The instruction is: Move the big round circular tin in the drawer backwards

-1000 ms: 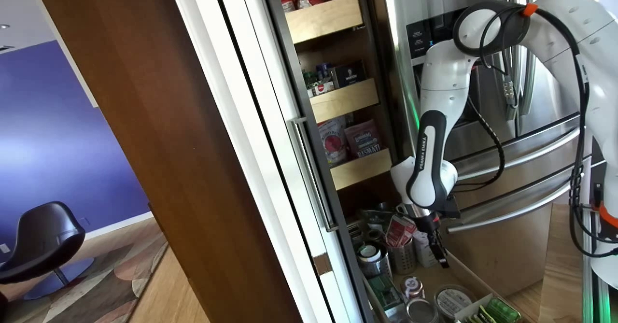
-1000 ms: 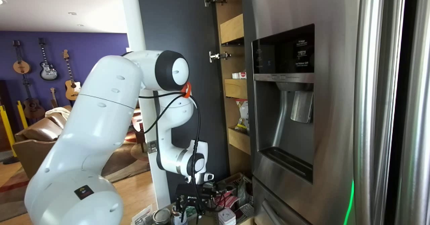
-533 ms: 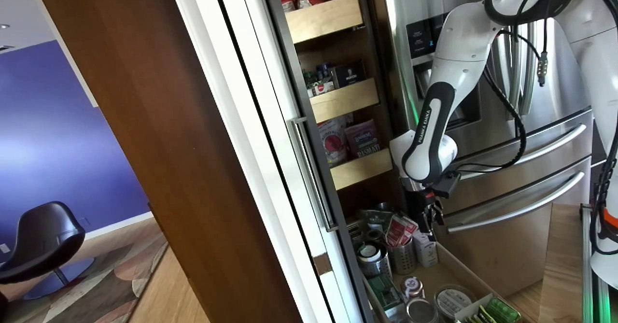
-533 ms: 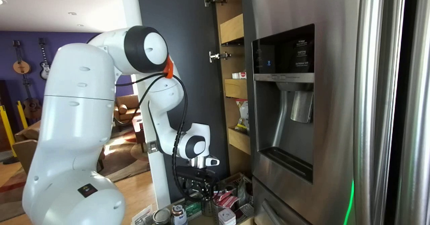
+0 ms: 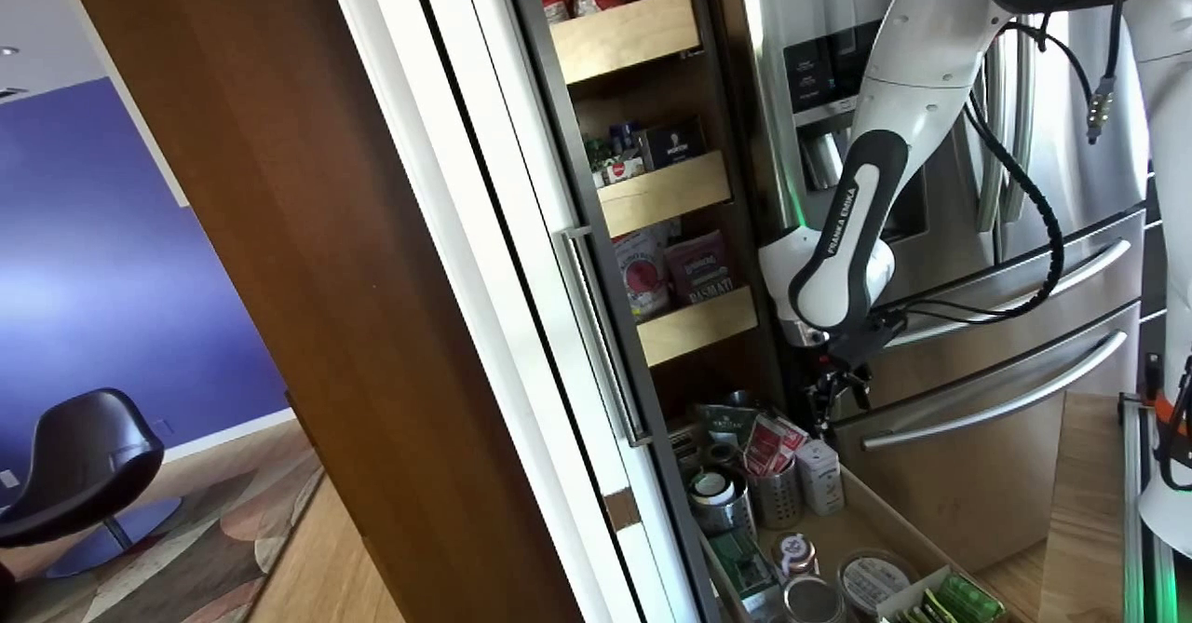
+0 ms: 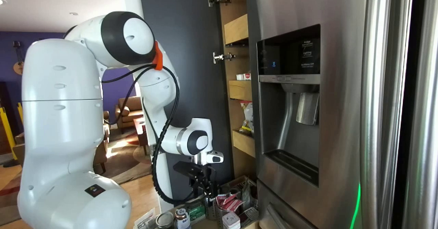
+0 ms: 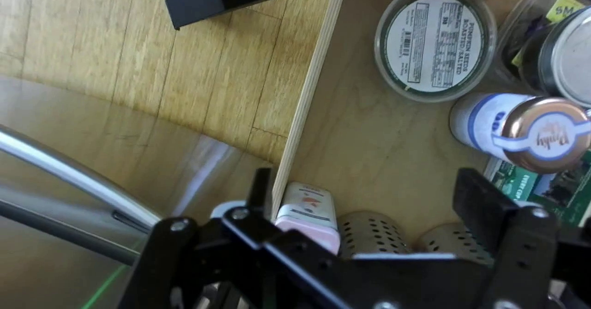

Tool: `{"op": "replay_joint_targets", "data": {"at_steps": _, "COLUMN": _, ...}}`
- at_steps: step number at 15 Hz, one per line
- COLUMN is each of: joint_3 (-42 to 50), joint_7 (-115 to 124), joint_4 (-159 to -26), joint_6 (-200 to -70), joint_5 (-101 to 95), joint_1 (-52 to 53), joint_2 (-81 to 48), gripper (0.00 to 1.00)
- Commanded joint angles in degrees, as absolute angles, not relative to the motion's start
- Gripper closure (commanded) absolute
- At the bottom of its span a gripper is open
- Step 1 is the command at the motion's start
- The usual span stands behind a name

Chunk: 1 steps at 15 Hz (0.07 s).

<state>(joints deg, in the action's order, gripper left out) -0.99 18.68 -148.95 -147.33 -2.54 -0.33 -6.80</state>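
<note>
The big round tin (image 5: 873, 578) stands in the near part of the drawer (image 5: 861, 522). It is wide and low, with a silvery-grey rim and a white label on its flat top. In the wrist view the tin (image 7: 435, 43) is at the upper right, close to the drawer's side wall (image 7: 308, 94), and the label reads pumpkin seeds. It is out of view in an exterior view (image 6: 202, 225) that shows the drawer. My gripper (image 7: 364, 182) is open and empty. It hovers above the drawer's back part (image 5: 829, 411), well apart from the tin; it also shows there (image 6: 209, 192).
A copper-lidded jar (image 7: 547, 133) and a silver-lidded jar (image 7: 572, 57) stand beside the tin. A pink-and-white box (image 7: 309, 214) and perforated metal canisters (image 7: 371, 233) stand below my gripper. The fridge (image 5: 987, 455) flanks the drawer. Wooden trays (image 5: 697, 325) are higher up in the cabinet.
My gripper has risen and drawn back from low over the drawer toward the cabinet, and has turned. The arm's upper links have swung with it. The tin has not moved.
</note>
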Motion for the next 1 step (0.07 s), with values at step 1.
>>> {"op": "replay_joint_targets", "data": {"at_steps": 1, "joint_3": -0.04, "joint_7": 19.16, "joint_4": -148.93, "joint_6": -147.19, "joint_5": -2.54, "joint_1": 0.65, "joint_2": -6.74, "gripper": 0.0}}
